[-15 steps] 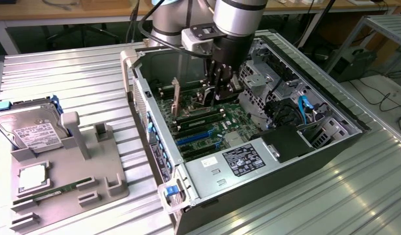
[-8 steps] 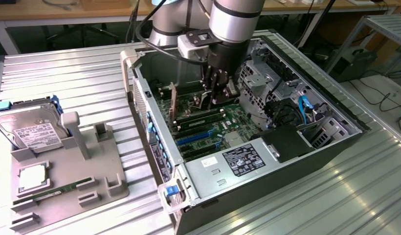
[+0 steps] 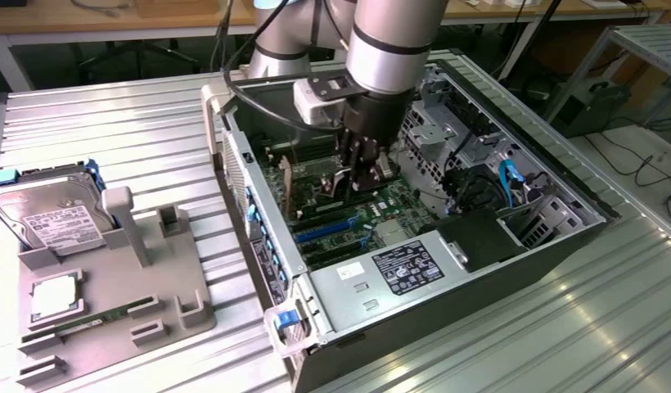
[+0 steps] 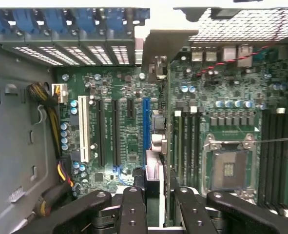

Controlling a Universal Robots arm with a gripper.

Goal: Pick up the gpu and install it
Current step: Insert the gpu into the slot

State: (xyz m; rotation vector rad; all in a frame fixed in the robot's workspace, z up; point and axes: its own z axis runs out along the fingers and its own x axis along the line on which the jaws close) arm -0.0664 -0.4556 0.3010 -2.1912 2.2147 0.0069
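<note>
The gpu (image 4: pixel 156 141) is seen edge-on in the wrist view, a thin green card standing upright over the motherboard (image 4: pixel 126 161). It runs alongside the long blue slot (image 4: pixel 145 129), with its silver bracket (image 4: pixel 156 46) at the case's rear openings. My gripper (image 4: pixel 157 209) is shut on the card's near end, one black finger (image 4: pixel 133 209) on each side. In the exterior view the gripper (image 3: pixel 355 184) reaches down into the open computer case (image 3: pixel 560 233), with the gpu (image 3: pixel 333 185) low over the board. I cannot tell whether the card sits fully in the slot.
On the exterior view's left, a grey holder (image 3: pixel 150 270) carries a hard drive (image 3: pixel 51 217), a processor chip (image 3: pixel 54 295) and a RAM stick (image 3: pixel 96 315). Inside the case are the power supply (image 3: pixel 407 266), drive cages, cables (image 4: pixel 51 122) and an open processor socket (image 4: pixel 229 168).
</note>
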